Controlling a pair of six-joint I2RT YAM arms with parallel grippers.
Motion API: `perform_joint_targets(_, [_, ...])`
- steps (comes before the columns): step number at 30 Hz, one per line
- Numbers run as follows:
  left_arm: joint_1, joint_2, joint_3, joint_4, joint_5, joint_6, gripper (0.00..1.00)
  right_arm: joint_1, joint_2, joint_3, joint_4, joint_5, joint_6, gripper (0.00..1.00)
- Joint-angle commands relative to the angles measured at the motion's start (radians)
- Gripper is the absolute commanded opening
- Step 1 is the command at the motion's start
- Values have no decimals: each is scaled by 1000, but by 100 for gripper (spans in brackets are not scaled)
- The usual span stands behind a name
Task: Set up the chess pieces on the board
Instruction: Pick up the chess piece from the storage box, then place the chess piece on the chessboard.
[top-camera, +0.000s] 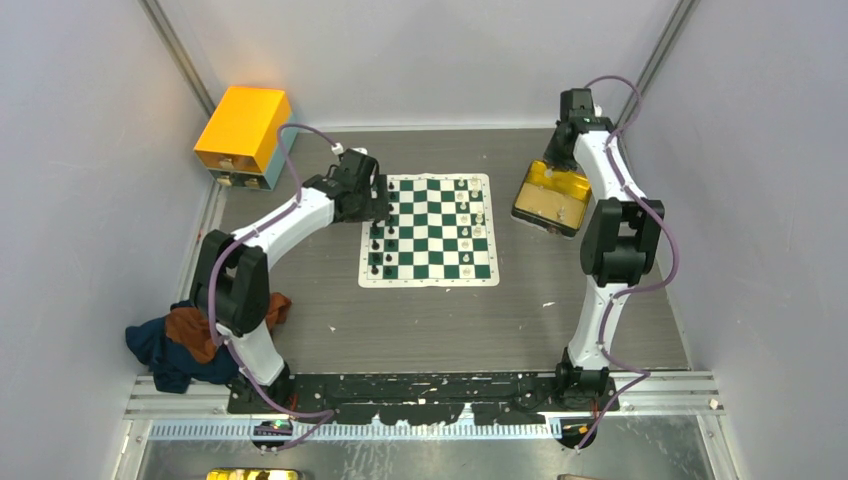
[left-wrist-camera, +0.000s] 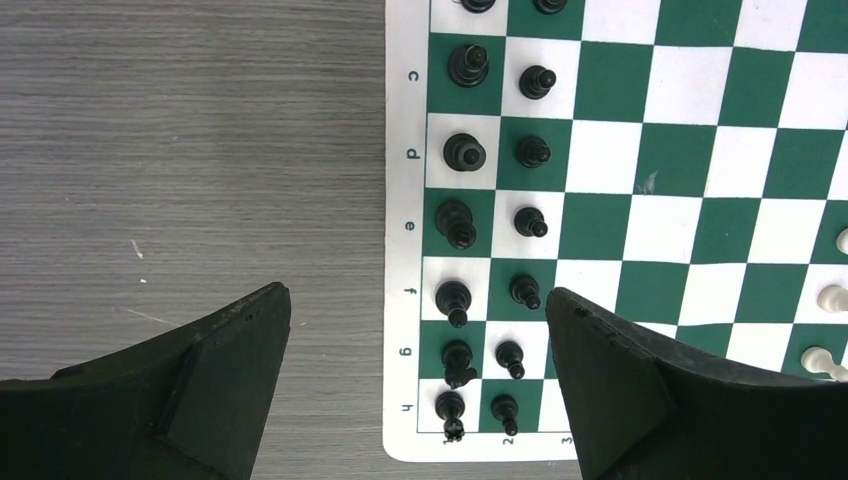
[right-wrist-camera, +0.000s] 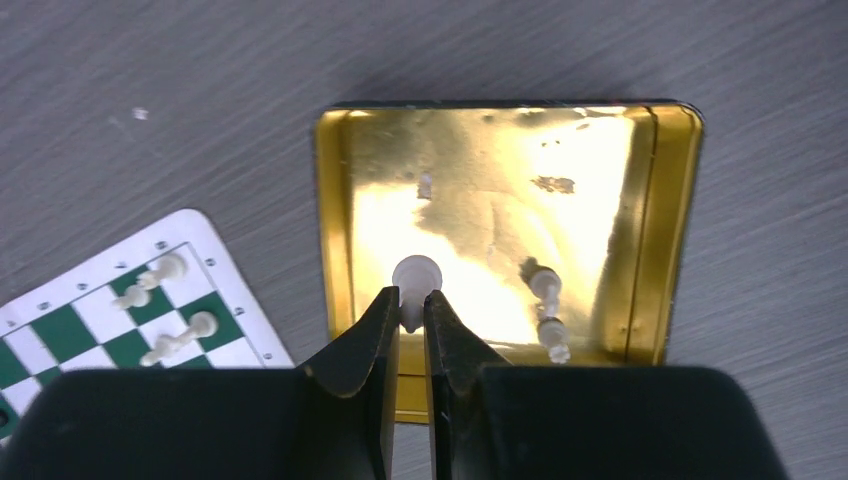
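The green and white board (top-camera: 432, 232) lies mid-table. Black pieces (top-camera: 380, 248) fill its left two columns; in the left wrist view they stand in two rows (left-wrist-camera: 464, 152) on the board (left-wrist-camera: 680, 160). White pieces (top-camera: 470, 222) stand along the right side. My left gripper (top-camera: 377, 198) hovers over the board's left edge, open and empty (left-wrist-camera: 418, 295). My right gripper (right-wrist-camera: 411, 296) is shut on a white piece (right-wrist-camera: 416, 273) over the yellow tray (right-wrist-camera: 336, 220). Another white piece (right-wrist-camera: 548, 308) lies in the tray.
An orange-yellow box (top-camera: 243, 130) stands at the back left. A heap of dark and rust cloth (top-camera: 185, 340) lies by the left arm's base. The tray (top-camera: 548, 198) sits just right of the board, under the right arm. The board's corner (right-wrist-camera: 225, 300) shows left of the tray.
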Motion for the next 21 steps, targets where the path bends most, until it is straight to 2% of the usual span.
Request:
perform_joint_targets(1, [-2,-63,-11,14,-21,17,99,67,-55,104,-36,5,-12,1])
perform_joint_targets(11, [-2,-82,-27,21,-16,9,99,221,44,248,-110,-9,-25,1])
perform_joint_targets(21, [-2,-92,-46,33,-11,2,99,312,96,256,-138,-14,-28,1])
